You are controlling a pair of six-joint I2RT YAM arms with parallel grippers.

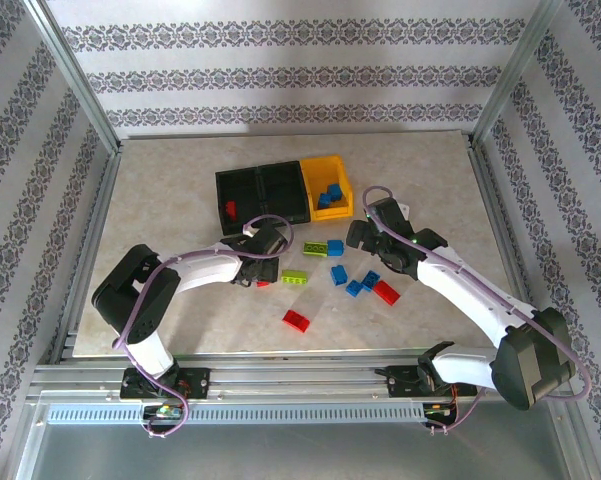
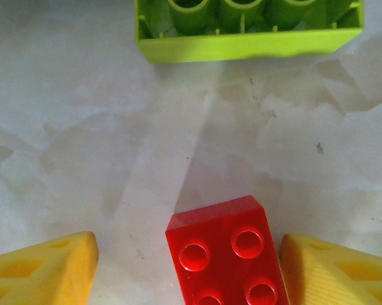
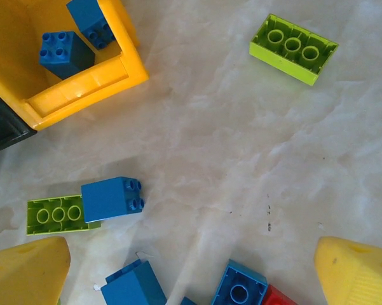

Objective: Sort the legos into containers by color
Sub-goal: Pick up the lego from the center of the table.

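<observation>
The legos are small studded bricks in red, blue and lime green. Most lie loose on the bench, just in front of the containers, which are two black bins and a yellow bin joined in a row. Two blue bricks sit inside the yellow bin, and a red piece shows in the left black bin. One lime brick lies hollow side up, well apart from the rest.

The left fingers stand apart around a red brick that rests studs-up on the bench. One finger is just beside the brick's edge, though I cannot tell if it touches. A clear gap remains on the other side, so the brick is not clamped.

The right fingers are spread wide above the bench and hold nothing. A few blue bricks lie between them.
</observation>
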